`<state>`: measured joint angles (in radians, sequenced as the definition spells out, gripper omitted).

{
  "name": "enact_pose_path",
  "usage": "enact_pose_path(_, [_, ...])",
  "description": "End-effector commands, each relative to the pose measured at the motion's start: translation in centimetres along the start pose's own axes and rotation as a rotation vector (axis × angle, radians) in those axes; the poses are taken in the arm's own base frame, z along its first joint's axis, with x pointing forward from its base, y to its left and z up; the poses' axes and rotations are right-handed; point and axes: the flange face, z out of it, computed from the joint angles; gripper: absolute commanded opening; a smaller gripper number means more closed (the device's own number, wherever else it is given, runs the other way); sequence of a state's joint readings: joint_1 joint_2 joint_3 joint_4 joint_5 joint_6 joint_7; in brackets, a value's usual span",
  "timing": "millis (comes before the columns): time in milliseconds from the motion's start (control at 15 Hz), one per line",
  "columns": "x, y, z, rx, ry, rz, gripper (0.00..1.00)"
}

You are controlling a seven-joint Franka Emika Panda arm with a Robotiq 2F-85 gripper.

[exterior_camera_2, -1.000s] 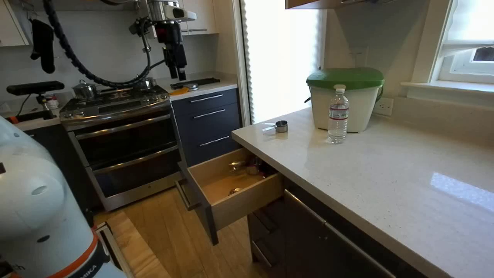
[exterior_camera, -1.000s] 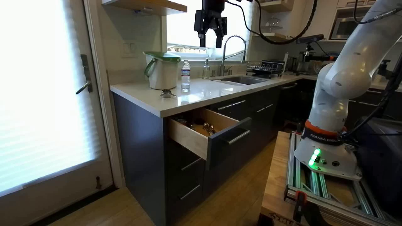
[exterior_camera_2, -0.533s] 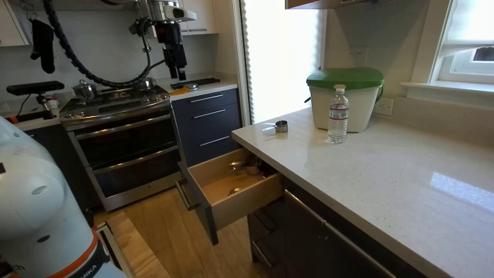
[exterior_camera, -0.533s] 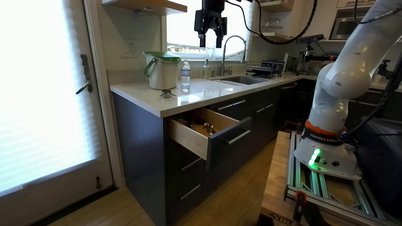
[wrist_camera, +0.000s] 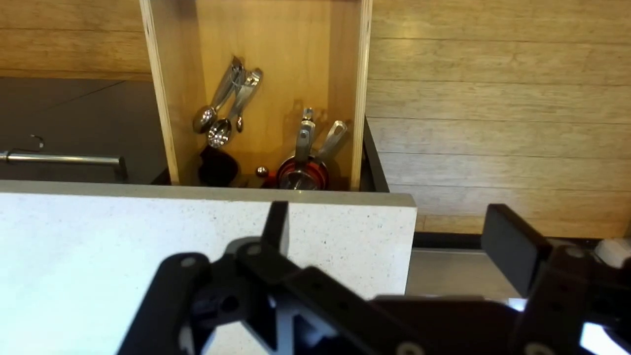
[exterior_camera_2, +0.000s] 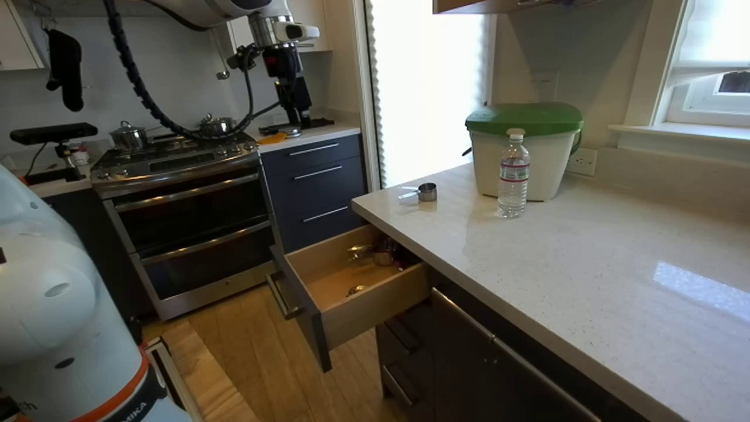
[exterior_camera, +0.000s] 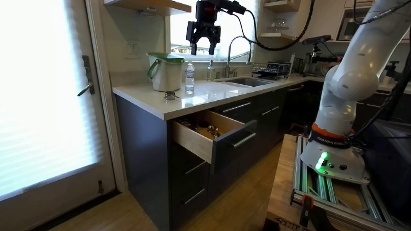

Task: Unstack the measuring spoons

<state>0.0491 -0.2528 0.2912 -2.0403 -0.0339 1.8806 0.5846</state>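
Fingers [wrist_camera: 515,246], wide apart and holding nothing, are dropping lower and shifting sideways, well above the drawer's [wrist_camera: 286,64] height. Inside it, toward one side, measuring spoons [wrist_camera: 240,98] are lying bunched, apart from nested cups [wrist_camera: 301,180]. Approach probably beginning; unstacking isn't happening yet.

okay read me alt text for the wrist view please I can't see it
An open wooden drawer, seen from above, holds metal measuring spoons at left and what look like nested measuring cups at right. The claw, open and empty, spans the foreground, partly hiding a pale countertop.
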Motion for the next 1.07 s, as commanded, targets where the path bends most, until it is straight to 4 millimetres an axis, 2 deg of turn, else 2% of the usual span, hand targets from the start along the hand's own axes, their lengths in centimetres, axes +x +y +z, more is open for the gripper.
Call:
enact_pose_path(0, [3.8,0.1,3.9,-0.014,0.010,0.020,1.00])
enact_pose_path(267, [7.3,1.6,9.1,-0.006,-0.001,0.022,1.00])
enact_pose_path(533, [10.2,2.4,13.1,-0.002,0.009,0.029,1.00])
enact_pose_path(1000, [13.7,3.4,16.9,-0.001,0.029,0.034,1.00])
